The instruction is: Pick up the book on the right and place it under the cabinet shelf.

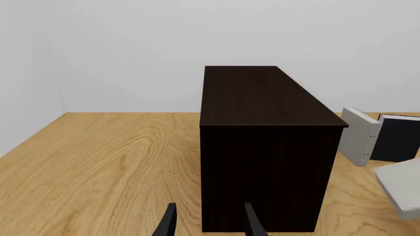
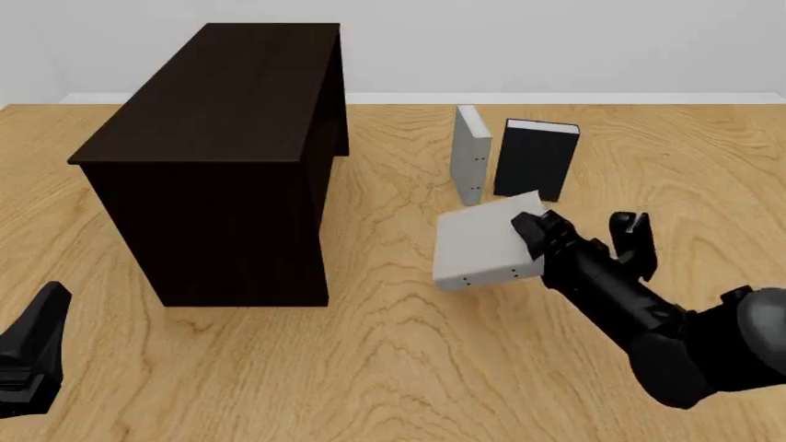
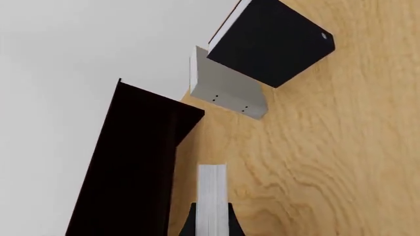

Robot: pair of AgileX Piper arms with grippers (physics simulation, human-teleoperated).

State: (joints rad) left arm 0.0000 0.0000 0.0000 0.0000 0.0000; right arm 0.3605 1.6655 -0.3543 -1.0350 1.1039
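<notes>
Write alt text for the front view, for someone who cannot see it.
The right gripper holds a light-grey book above a wooden table, between a large dark cabinet on the left and two upright books behind: a second grey book and a black book. The left gripper sits idle at the near left edge.

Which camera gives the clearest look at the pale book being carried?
The front view: the light-grey book shows its whole cover, held by the right pincer. The right wrist view shows only its page edge; the left wrist view just a corner.
</notes>
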